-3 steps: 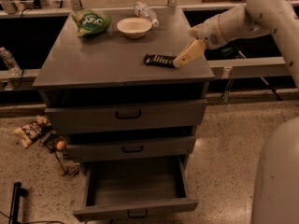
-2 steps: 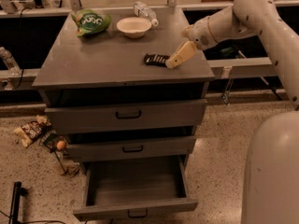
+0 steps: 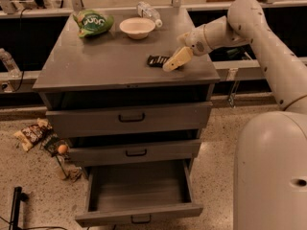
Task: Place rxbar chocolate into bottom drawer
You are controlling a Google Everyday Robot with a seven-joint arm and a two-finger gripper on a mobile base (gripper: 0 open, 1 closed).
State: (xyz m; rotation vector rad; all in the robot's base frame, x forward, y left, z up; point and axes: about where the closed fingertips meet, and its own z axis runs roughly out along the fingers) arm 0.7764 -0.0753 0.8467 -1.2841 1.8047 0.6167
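**Approach to the bar.** The rxbar chocolate (image 3: pixel 155 60) lies flat on top of the cabinet (image 3: pixel 100 63), on the half of the cabinet top nearest the arm. The gripper (image 3: pixel 173 60) hangs low over the cabinet top at one end of the bar and seems to touch or overlap it. The gripper is open. The bottom drawer (image 3: pixel 139 213) stands pulled out at the cabinet's foot. For a sound grasp, centre the gripper across the bar's narrow width and settle onto the cabinet top before closing, since a thin wrapper probably slides. Then lift clear of the cabinet's front edge before descending.
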